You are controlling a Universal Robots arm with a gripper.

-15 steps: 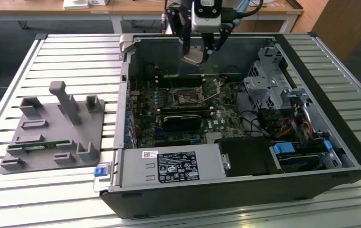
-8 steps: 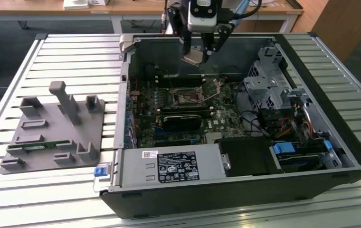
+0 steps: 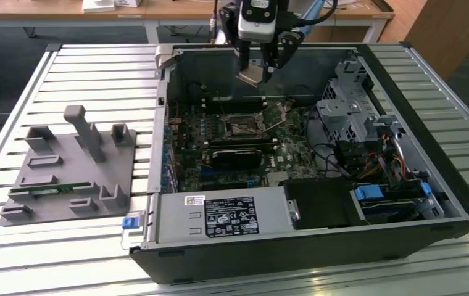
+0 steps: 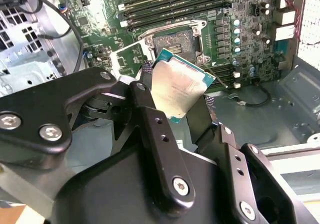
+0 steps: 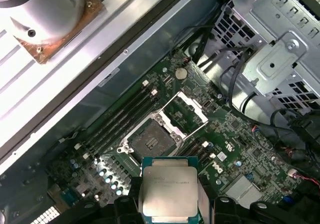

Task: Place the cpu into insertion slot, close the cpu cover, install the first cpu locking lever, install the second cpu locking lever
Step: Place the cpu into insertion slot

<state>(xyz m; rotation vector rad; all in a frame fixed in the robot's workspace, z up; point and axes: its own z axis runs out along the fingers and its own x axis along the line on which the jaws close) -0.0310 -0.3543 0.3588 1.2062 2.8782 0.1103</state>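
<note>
Tool (image 4: 172,100) gripping cpu (image 4: 180,83), insertion slot (image 4: 175,44) uncovered

Silvery cpu (image 5: 167,191) pinched in the end effector (image 5: 168,206), near but apart from the insertion slot (image 5: 150,139), cpu cover (image 5: 184,112) lying open just beside that slot

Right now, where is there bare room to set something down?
Bare table slats surround the grey fixture and flank the case on the exterior view's right. Inside the case is crowded: circuit board, cables, drive cage; the pincer holds the cpu above it.
</note>
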